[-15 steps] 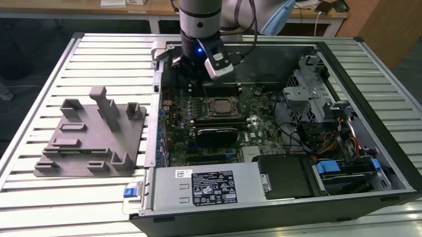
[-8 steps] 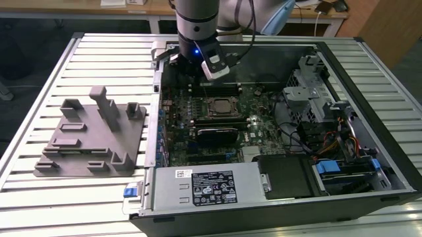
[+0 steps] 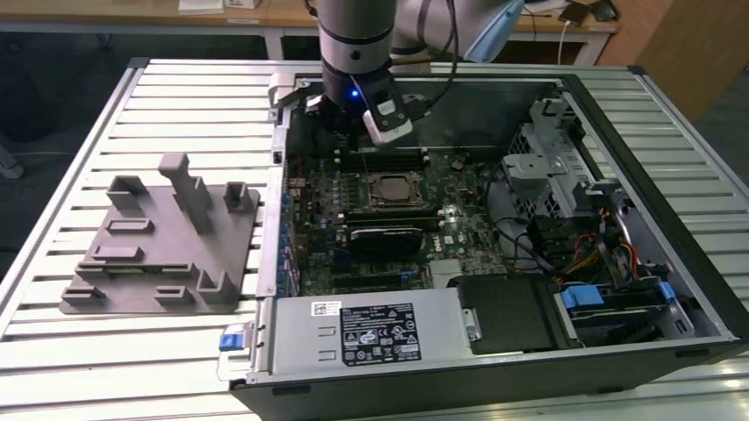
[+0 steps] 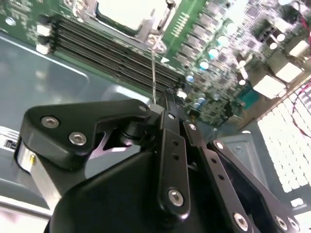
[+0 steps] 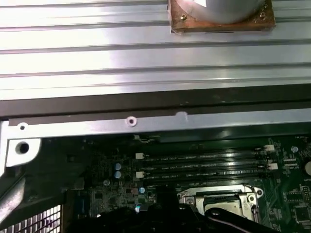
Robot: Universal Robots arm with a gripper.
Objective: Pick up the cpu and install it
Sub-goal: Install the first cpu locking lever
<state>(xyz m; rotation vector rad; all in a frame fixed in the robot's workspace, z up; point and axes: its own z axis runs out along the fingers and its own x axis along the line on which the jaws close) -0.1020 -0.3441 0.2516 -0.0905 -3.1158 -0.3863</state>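
Observation:
The cpu (image 3: 392,187), a silver square, lies flat in its socket near the middle of the green motherboard (image 3: 351,254) inside the open computer case. In the second wrist view the cpu (image 4: 127,12) shows pale inside the metal socket frame. My gripper (image 3: 350,136) hangs over the far part of the board, just beyond the memory slots (image 4: 116,53). The black gripper (image 4: 165,100) looks shut, its fingers drawn together. A thin socket lever (image 4: 154,73) stands up from the frame and reaches the fingertips. The socket frame (image 5: 221,196) also appears in the first wrist view.
A grey plastic tray (image 3: 164,254) with upright posts sits on the slatted table at the exterior view's left. Inside the case are a black heatsink block (image 3: 387,237), the power supply (image 3: 363,329), a drive cage (image 3: 550,149) and coloured cables (image 3: 609,254). The case walls (image 3: 655,132) ring the board.

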